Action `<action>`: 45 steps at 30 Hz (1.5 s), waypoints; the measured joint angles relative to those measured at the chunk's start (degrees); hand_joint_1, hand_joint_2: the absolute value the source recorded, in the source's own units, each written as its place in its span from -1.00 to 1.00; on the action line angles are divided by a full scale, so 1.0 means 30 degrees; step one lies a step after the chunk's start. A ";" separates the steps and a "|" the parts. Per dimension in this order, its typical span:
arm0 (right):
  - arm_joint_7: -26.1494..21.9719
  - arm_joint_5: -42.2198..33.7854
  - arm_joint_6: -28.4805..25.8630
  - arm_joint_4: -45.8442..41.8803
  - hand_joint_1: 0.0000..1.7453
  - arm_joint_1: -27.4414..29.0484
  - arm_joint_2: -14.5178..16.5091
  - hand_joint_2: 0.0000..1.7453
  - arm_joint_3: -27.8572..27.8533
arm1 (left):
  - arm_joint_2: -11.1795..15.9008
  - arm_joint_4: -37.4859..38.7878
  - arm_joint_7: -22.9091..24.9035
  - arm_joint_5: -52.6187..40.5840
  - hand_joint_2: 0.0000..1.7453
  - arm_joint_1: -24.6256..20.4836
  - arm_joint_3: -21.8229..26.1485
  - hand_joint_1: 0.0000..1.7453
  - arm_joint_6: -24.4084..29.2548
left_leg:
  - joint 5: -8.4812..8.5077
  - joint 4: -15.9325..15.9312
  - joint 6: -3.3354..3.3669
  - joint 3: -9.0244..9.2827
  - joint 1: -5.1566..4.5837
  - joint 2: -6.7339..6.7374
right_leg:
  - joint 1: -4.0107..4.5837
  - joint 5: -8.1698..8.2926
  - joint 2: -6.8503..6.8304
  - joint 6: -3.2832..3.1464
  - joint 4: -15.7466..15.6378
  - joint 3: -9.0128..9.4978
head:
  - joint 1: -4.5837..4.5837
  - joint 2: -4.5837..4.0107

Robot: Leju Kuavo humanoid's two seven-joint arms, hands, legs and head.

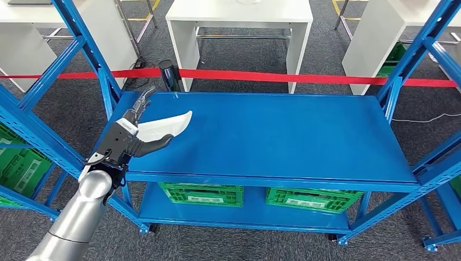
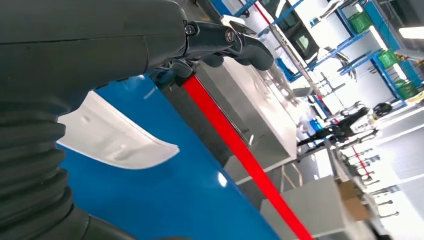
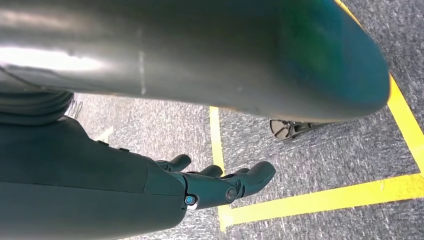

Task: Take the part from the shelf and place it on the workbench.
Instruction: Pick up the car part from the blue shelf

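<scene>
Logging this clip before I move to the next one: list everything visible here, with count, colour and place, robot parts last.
white part: one, white, curved, lying on the left end of the upper shelf board
shelving rack: one, blue, straight ahead, with upper and lower boards
crates: two, green, side by side on the lower board
more green crates: in the blue rack at far left; count unclear
barrier tape: one, red, stretched behind the rack
tables: three, white, beyond the tape
floor lines: yellow, on grey carpet
left hand: one, dark, open beside the white part
right hand: one, dark, fingers apart, holding nothing, hanging over the floor
</scene>
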 joint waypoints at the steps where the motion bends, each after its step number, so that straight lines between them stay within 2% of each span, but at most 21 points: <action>1: -0.0004 0.0000 0.0011 0.0000 -1.00 -0.0001 0.0000 -1.00 -0.0025 | 0.0034 0.0140 -0.0025 -0.0411 1.00 0.0003 0.0000 -1.00 -0.0044 | 0.0000 0.0001 0.0001 0.0004 0.0000 0.0000 | -0.0009 0.0000 0.0000 0.0001 -0.0004 0.0007 | 0.0002 0.0000; 6: -0.0042 -0.0020 0.0031 0.0000 -1.00 -0.0006 0.0000 -1.00 -0.0126 | 0.0115 0.1362 -0.0073 -0.3034 1.00 -0.0102 -0.0062 -1.00 0.0504 | -0.0002 0.0008 0.0004 0.0020 -0.0003 0.0002 | -0.0043 0.0015 0.0002 0.0024 -0.0050 0.0037 | 0.0000 0.0000; 12: -0.0053 -0.0076 -0.0025 0.0000 -1.00 -0.0013 0.0000 -1.00 -0.0200 | 0.0108 0.3501 0.0291 -0.7136 1.00 -0.0928 -0.0666 -1.00 0.3649 | -0.0003 0.0015 0.0007 0.0022 -0.0003 -0.0002 | -0.0043 0.0036 0.0002 0.0057 -0.0101 0.0069 | 0.0000 0.0000; 15: -0.0016 -0.0009 -0.0029 0.0000 -1.00 -0.0015 0.0000 -1.00 -0.0204 | 0.0082 0.4623 0.0486 -0.8233 1.00 -0.1484 -0.1060 -1.00 0.4386 | -0.0005 0.0016 0.0010 0.0021 -0.0003 0.0001 | -0.0045 0.0042 0.0004 0.0067 -0.0110 0.0074 | 0.0002 0.0000; 21: 0.0020 0.0027 -0.0029 0.0000 -1.00 -0.0014 0.0000 -1.00 -0.0204 | 0.0040 0.6044 0.0606 -0.8789 1.00 -0.2058 -0.1441 -1.00 0.4641 | -0.0013 0.0019 0.0022 0.0021 -0.0004 0.0003 | -0.0048 0.0045 0.0010 0.0072 -0.0125 0.0077 | 0.0004 0.0000; 26: 0.0135 0.0118 -0.0020 0.0000 -1.00 -0.0019 0.0000 -1.00 -0.0204 | 0.0036 0.7004 0.1239 -1.0637 1.00 -0.2327 -0.1874 -1.00 0.4847 | -0.0016 0.0020 0.0026 0.0020 -0.0004 0.0001 | -0.0047 0.0045 0.0008 0.0073 -0.0131 0.0084 | 0.0002 0.0000; 36: 0.0168 0.0164 0.0037 0.0000 -1.00 -0.0025 0.0000 -1.00 -0.0204 | 0.0055 0.8969 0.0625 -1.1038 1.00 -0.3033 -0.2246 -1.00 0.3690 | -0.0016 0.0020 0.0026 0.0021 -0.0004 0.0001 | -0.0047 0.0046 0.0007 0.0074 -0.0133 0.0088 | 0.0004 0.0000; 40: 0.0168 0.0193 0.0037 0.0000 -1.00 -0.0025 0.0000 -1.00 -0.0204 | 0.0073 0.9699 0.1083 -1.1879 1.00 -0.3343 -0.2484 -1.00 0.3764 | -0.0016 0.0020 0.0026 0.0021 -0.0004 0.0000 | -0.0047 0.0046 0.0007 0.0074 -0.0136 0.0088 | 0.0004 0.0000; 45: 0.0168 0.0226 0.0037 0.0000 -1.00 -0.0035 0.0000 -1.00 -0.0204 | 0.0065 1.1149 0.2428 -1.3724 1.00 -0.4115 -0.3007 -1.00 0.4639 | -0.0016 0.0020 0.0026 0.0020 -0.0004 0.0000 | -0.0047 0.0047 0.0006 0.0075 -0.0137 0.0091 | 0.0004 0.0000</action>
